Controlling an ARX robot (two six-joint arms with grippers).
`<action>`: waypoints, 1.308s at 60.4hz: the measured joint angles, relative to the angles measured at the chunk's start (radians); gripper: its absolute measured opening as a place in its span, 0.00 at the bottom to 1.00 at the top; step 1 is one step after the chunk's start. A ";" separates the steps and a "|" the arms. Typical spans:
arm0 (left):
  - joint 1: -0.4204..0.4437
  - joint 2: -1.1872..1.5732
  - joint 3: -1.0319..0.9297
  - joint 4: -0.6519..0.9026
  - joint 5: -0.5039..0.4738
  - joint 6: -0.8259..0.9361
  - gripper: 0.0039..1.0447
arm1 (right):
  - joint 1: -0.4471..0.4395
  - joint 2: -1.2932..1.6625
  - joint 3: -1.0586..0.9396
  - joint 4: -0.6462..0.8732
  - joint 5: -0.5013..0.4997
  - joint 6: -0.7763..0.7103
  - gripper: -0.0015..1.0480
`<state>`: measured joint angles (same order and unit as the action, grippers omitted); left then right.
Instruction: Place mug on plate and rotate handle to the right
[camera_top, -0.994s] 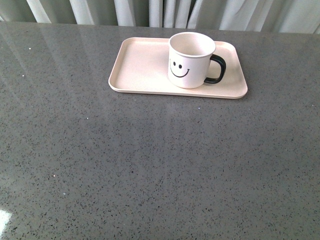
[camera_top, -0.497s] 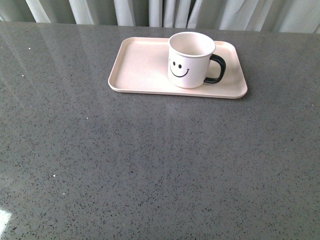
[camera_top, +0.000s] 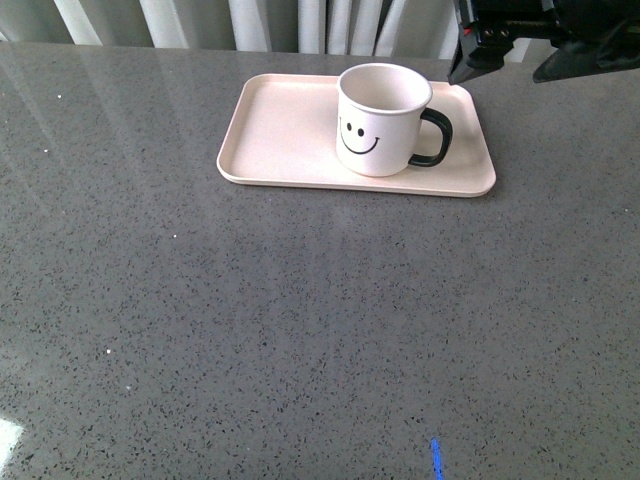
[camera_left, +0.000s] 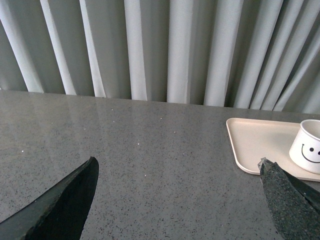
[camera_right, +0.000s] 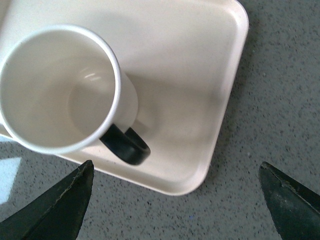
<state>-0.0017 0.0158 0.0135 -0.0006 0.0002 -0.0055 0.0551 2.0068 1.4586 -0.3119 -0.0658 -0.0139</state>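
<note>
Cream-white smiley-face mug (camera_top: 383, 120) stands on the flat pale pink rectangular plate (camera_top: 285, 140), upper middle of the front view, with its glossy black loop handle (camera_top: 435, 138) pointing right. The right gripper (camera_right: 175, 165) hovers above with jaws spread and empty, and the left gripper (camera_left: 178, 160) is likewise spread. The task does not look done yet, so the next move likely calls for reaching down to the mug.

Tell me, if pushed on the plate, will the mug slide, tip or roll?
The mug is empty, so probably light. It stands upright on a flat base, so rolling is unlikely, though a high push might tip it. The plate looks smooth, so the mug would likely slide.
</note>
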 joint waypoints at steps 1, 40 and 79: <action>0.000 0.000 0.000 0.000 0.000 0.000 0.91 | 0.002 0.013 0.019 -0.007 0.002 0.000 0.91; 0.000 0.000 0.000 0.000 0.000 0.000 0.91 | 0.085 0.254 0.337 -0.144 0.037 0.019 0.91; 0.000 0.000 0.000 0.000 0.000 0.000 0.91 | 0.081 0.372 0.487 -0.220 0.051 0.052 0.85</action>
<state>-0.0017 0.0158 0.0135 -0.0006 0.0002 -0.0055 0.1364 2.3783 1.9457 -0.5323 -0.0147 0.0383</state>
